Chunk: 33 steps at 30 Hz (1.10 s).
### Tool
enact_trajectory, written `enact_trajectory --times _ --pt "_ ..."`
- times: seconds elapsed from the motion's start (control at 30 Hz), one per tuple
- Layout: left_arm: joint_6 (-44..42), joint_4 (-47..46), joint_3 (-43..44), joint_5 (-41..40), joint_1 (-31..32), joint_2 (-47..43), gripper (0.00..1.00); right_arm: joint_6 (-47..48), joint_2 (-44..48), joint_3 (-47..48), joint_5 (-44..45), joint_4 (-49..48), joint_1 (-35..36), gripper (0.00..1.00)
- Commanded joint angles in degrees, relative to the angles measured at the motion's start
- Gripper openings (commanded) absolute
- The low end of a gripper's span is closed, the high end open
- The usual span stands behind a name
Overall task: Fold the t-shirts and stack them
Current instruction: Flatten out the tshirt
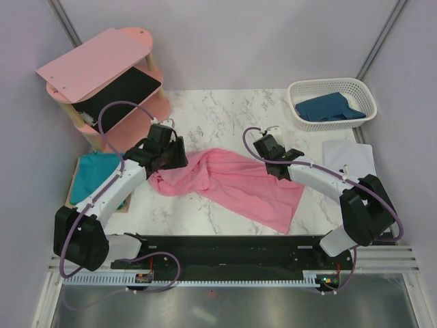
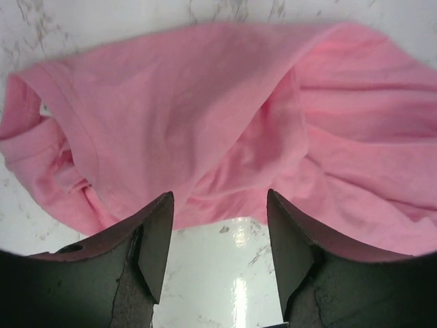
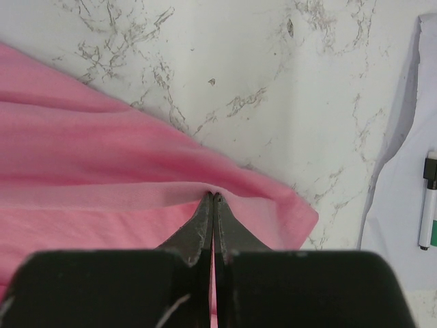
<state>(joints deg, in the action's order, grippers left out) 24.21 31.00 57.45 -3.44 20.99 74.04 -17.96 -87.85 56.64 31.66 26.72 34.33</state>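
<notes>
The light pink t-shirt (image 1: 232,181) lies crumpled across the middle of the marble table, bunched at its left end. My left gripper (image 1: 171,154) hovers over that bunched end. In the left wrist view it (image 2: 218,198) is open, with bare table between its fingers and the pink cloth (image 2: 205,116) just beyond the tips. My right gripper (image 1: 266,147) is at the shirt's upper right edge. In the right wrist view it (image 3: 215,196) is shut, pinching a fold of the pink fabric (image 3: 102,171). A teal t-shirt (image 1: 95,174) lies at the far left. A dark blue t-shirt (image 1: 331,108) sits in the basket.
A white plastic basket (image 1: 300,89) stands at the back right. A pink wooden shelf unit (image 1: 102,61) with a black slab (image 1: 130,89) on its middle level fills the back left. A white sheet (image 1: 348,157) with a marker (image 3: 428,212) lies at the right edge.
</notes>
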Motion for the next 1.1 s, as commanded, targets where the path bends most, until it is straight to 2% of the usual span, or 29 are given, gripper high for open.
enact_trajectory --times 0.0,0.23,0.4,0.47,0.5,0.53,0.63,0.87,1.07 --pt "2.6 2.4 -2.9 -5.6 3.3 1.0 0.64 0.0 0.0 -0.7 0.0 -1.1 -0.1 0.0" --pt "5.7 3.4 -4.2 -11.3 5.4 6.8 0.63 -0.1 -0.3 -0.6 -0.4 -1.2 -0.1 0.0" --pt "5.7 4.2 -1.9 -16.3 5.4 13.1 0.63 -0.1 -0.2 -0.9 -0.3 -1.4 -0.1 0.0" --pt "6.2 4.9 0.3 -18.3 5.4 15.5 0.6 -0.2 -0.3 -1.2 -0.5 -1.5 -0.2 0.0" --pt "6.3 5.4 1.5 -18.5 5.4 16.5 0.53 -0.2 -0.5 -1.2 -0.5 -1.7 -0.1 0.0" --pt "6.5 5.7 2.5 -18.5 5.4 18.1 0.35 -0.2 -0.5 -1.2 -0.7 -1.7 -0.2 0.0" --pt "6.5 7.2 6.4 -20.1 5.4 18.5 0.02 -0.2 -0.4 -1.3 -0.8 -1.7 -0.2 0.0" --pt "2.8 10.4 13.6 -25.3 3.6 13.9 0.02 0.4 0.7 -1.5 0.2 -2.0 -0.3 0.0" --pt "1.2 11.0 19.9 -23.5 -1.6 19.3 0.02 1.8 -1.3 0.1 0.2 -3.2 -0.5 0.0"
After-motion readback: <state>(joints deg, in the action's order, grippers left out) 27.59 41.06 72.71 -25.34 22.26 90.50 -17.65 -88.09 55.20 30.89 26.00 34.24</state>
